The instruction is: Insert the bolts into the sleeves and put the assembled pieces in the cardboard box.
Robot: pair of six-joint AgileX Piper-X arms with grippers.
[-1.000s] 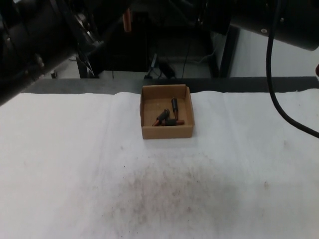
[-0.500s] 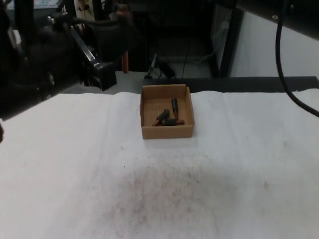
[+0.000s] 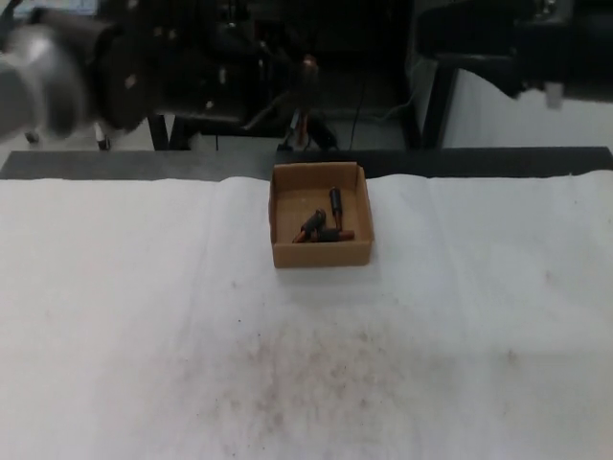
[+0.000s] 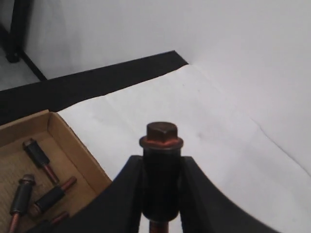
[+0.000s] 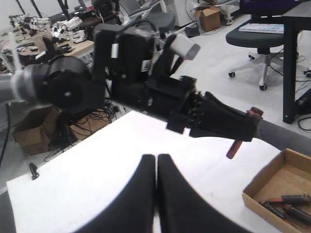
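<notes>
**A:** Holding anything, that left gripper (image 4: 161,167)?

**B:** Yes. Its fingers (image 4: 121,199) are clamped on a dark sleeve (image 4: 161,187) with a coppery bolt (image 4: 161,136) through it. The hex head sits right at one end of the sleeve, and a bit of shank shows at the other end.

**A:** Where is that in the high view?

**B:** Top centre of the frame, up in the air beyond the far wall of the box (image 3: 321,254). The left arm (image 3: 115,67) comes in from the upper left.

**A:** And the box?

**B:** Just above the middle of the frame, open side up on the white sheet (image 3: 144,287). Several pieces (image 3: 323,228) lie close together on its floor, dark sleeves with coppery ends. I cannot tell the exact count.

**A:** The right gripper (image 5: 156,160)?

**B:** Its fingers (image 5: 141,194) are pressed together with nothing between them. It hangs over the sheet, apart from the box and apart from the left gripper. The right arm (image 3: 517,38) sits in the upper right of the high view.

**A:** Anything else on the sheet?

**B:** A greyish smudge (image 3: 306,364) in the lower middle of the frame, nearer the camera than the box.
</notes>
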